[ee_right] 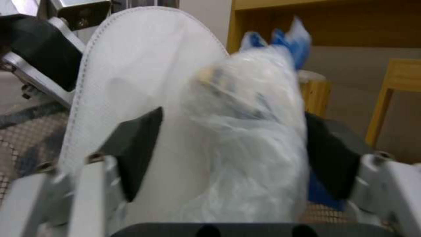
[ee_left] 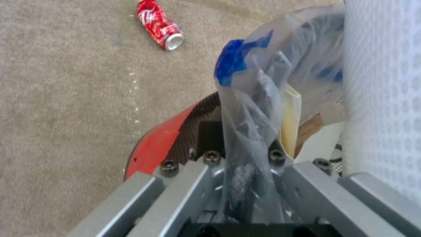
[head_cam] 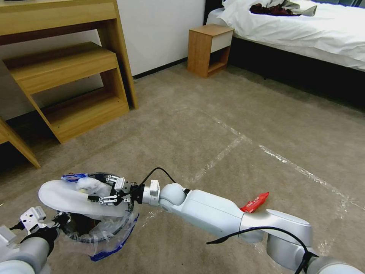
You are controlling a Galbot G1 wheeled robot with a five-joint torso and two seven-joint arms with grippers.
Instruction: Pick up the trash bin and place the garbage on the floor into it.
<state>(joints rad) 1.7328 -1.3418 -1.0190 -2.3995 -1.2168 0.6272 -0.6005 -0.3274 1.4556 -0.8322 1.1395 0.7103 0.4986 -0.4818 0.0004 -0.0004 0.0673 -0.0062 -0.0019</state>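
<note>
Two big things frame the carpet (head_cam: 228,125) — a bed (head_cam: 304,34) and a wooden desk (head_cam: 64,76). The bin (head_cam: 95,228), its clear liner crinkled, hangs low at the left, its rim pinched by the left gripper (head_cam: 57,220). A white slipper (head_cam: 72,199) lies across its mouth, being released with bunched plastic by the right gripper (head_cam: 104,190). A red wrapper (head_cam: 254,202) and a can (ee_left: 159,24) lie on the carpet.

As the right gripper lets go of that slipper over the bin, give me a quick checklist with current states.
1. Left gripper clamped on trash bin rim: ok.
2. Right gripper releasing white slipper: ok.
3. Slipper above the bin opening: ok.
4. Slipper fits inside: not ok, it overhangs the rim.
5. Bag liner clear of the right gripper's fingers: not ok.
6. Floor litter left: red can, red wrapper.
</note>
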